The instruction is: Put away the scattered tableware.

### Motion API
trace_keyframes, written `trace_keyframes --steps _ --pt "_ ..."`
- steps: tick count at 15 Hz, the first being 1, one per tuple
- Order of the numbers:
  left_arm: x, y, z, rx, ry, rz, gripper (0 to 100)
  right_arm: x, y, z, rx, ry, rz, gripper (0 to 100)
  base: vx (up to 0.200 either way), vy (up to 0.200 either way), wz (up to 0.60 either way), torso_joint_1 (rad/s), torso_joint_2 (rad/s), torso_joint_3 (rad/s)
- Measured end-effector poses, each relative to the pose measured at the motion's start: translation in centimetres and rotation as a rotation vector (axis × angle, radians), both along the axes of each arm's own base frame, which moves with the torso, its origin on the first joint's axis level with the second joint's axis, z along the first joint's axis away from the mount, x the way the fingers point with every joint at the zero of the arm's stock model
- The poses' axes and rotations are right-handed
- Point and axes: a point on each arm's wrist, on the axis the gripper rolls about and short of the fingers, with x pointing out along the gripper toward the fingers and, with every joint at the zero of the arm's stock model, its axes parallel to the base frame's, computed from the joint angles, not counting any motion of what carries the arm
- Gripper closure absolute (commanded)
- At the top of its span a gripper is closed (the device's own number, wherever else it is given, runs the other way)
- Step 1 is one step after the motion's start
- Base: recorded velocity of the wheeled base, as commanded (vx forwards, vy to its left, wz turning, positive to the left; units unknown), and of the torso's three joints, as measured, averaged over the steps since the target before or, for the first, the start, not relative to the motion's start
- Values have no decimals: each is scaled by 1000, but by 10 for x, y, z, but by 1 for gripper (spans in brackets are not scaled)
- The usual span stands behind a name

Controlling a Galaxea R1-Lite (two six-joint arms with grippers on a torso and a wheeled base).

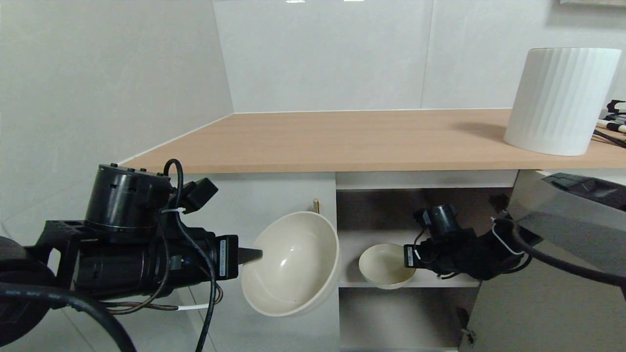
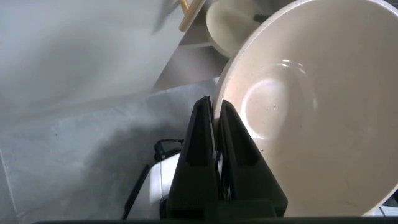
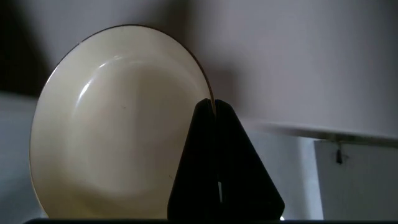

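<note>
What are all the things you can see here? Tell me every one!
big bowl: 1, cream, tipped on its side in front of the closed cabinet door, held by its rim
small bowl: 1, cream, at the shelf inside the open cabinet, held by its rim
ribbed pot: 1, white, on the countertop's right end
utensils: several, black and white, behind the pot, too cut off to count
countertop: 1, wood-brown, along the white walls
cabinet shelf: 1, white, under the countertop
door knob: 1, brass, above the big bowl
left gripper: black, jaws shut on the big bowl
right gripper: black, jaws shut on the small bowl
</note>
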Motion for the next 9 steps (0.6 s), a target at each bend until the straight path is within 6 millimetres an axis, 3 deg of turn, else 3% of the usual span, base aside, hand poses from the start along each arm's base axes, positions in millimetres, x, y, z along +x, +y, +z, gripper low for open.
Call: trace_keyframes --steps 9 --pt "2 -4 -5 9 20 -11 100 38 -15 -39 -93 -22 -148 100 0 0 0 0 0 0"
